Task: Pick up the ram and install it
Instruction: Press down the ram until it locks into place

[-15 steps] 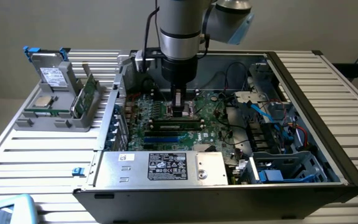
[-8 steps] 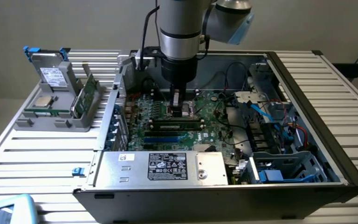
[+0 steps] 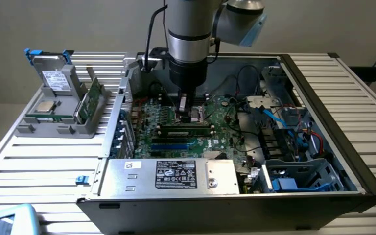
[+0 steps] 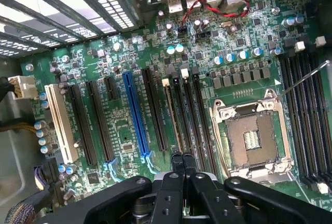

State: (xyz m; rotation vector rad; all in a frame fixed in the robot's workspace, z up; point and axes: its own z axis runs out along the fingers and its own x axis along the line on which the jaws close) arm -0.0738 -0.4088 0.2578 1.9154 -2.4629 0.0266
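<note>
The closed gripper [image 4: 182, 157] presses on the ram [image 4: 174, 112] in its slot, while the exterior view shows the whole case [image 3: 332, 147].

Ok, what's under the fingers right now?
The shut fingers sit over the motherboard's black slots, beside the empty processor socket. A thin board, likely the ram, stands edge-on in one slot and runs up to them. Its near end is covered by them.
</note>
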